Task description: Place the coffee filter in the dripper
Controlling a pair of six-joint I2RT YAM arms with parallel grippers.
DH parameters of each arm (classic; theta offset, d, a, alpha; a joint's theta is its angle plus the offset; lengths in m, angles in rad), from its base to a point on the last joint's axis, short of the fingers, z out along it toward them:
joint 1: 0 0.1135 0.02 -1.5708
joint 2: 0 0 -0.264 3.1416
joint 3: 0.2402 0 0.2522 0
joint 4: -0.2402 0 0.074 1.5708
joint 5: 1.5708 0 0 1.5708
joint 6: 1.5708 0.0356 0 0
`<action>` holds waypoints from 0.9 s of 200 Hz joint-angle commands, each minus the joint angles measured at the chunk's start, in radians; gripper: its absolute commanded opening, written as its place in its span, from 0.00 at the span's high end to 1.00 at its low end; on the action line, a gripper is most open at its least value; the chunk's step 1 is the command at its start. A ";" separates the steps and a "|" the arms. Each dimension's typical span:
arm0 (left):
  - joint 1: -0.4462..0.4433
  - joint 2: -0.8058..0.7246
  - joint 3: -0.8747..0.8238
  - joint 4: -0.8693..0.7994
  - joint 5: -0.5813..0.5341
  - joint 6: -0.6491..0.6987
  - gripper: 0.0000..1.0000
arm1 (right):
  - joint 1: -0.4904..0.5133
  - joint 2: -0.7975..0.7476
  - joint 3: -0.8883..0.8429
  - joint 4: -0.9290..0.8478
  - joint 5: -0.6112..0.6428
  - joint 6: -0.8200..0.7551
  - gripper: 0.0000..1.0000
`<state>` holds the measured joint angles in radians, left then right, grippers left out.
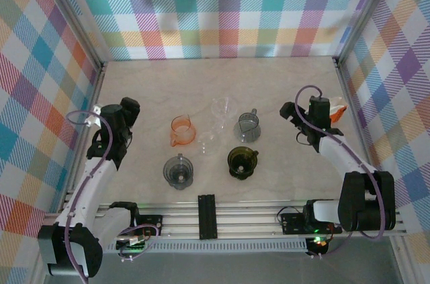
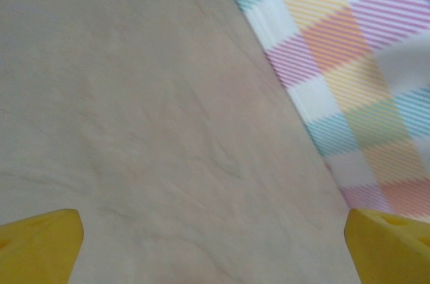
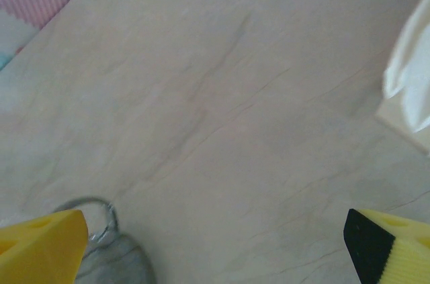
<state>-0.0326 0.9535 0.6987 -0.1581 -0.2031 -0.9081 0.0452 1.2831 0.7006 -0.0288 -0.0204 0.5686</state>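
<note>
Task thing: the coffee filter (image 3: 408,79), a white paper shape lying on the table (image 3: 222,96) at the right edge of the right wrist view.
Where it lies: at the far right of the table. In the top view a pale patch just right of the right arm's wrist is probably the same paper.
Right gripper (image 3: 213,230): fingers spread wide with nothing between them, above bare table.
Left gripper (image 2: 211,230): fingers also spread wide and empty, over bare table at the far left, near the checked wall.
Governing relation: the filter lies right of and slightly beyond the right finger, outside the open span. The right arm is much the nearer, and the left is across the whole table.
Filter axis and heading: the visible edge slants from far right toward near right. The frame cuts the outline, so its long axis and the way its mouth points cannot be told.
Drippers: grey dripper (image 1: 247,125), olive dripper (image 1: 242,161), orange dripper (image 1: 181,129), smoke-tinted dripper (image 1: 178,170) and clear dripper (image 1: 222,106), all mid-table, upright, mouths up.
Nearest receiver: the grey dripper, left of the right gripper, its handle ring just beside the left finger in the right wrist view.
Stage, as judged: filter not yet grasped. The gripper would need to shift right first.
</note>
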 commanded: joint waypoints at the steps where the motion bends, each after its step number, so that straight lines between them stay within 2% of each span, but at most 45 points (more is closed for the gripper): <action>1: -0.029 -0.036 -0.027 0.076 0.210 0.030 0.00 | 0.027 -0.051 -0.025 -0.049 -0.124 0.006 0.01; 33: -0.138 -0.066 0.034 -0.110 0.237 0.134 0.00 | 0.079 -0.135 -0.060 -0.102 -0.180 -0.014 0.00; 40: -0.159 -0.058 0.045 -0.179 0.264 0.156 0.05 | 0.095 -0.153 -0.061 -0.112 -0.190 -0.026 0.00; 58: -0.212 -0.024 0.051 -0.233 0.332 0.187 0.15 | 0.149 -0.184 -0.054 -0.142 -0.205 -0.064 0.02; 77: -0.262 0.016 0.056 -0.292 0.344 0.211 0.23 | 0.236 -0.180 -0.009 -0.177 -0.215 -0.109 0.04; 100: -0.274 0.021 0.033 -0.311 0.351 0.218 0.23 | 0.397 -0.102 0.087 -0.207 -0.192 -0.159 0.06; 121: -0.274 -0.001 0.025 -0.335 0.321 0.219 0.20 | 0.527 0.037 0.204 -0.238 -0.161 -0.181 0.11; 169: -0.274 -0.089 0.010 -0.389 0.248 0.219 0.13 | 0.696 0.307 0.403 -0.266 -0.026 -0.098 0.27; 180: -0.274 -0.103 0.005 -0.400 0.237 0.212 0.07 | 0.719 0.357 0.450 -0.301 0.017 -0.083 0.32</action>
<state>-0.3008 0.8890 0.7238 -0.5041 0.0792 -0.7055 0.7216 1.5627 1.0637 -0.2493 -0.1131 0.4477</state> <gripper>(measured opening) 0.878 0.724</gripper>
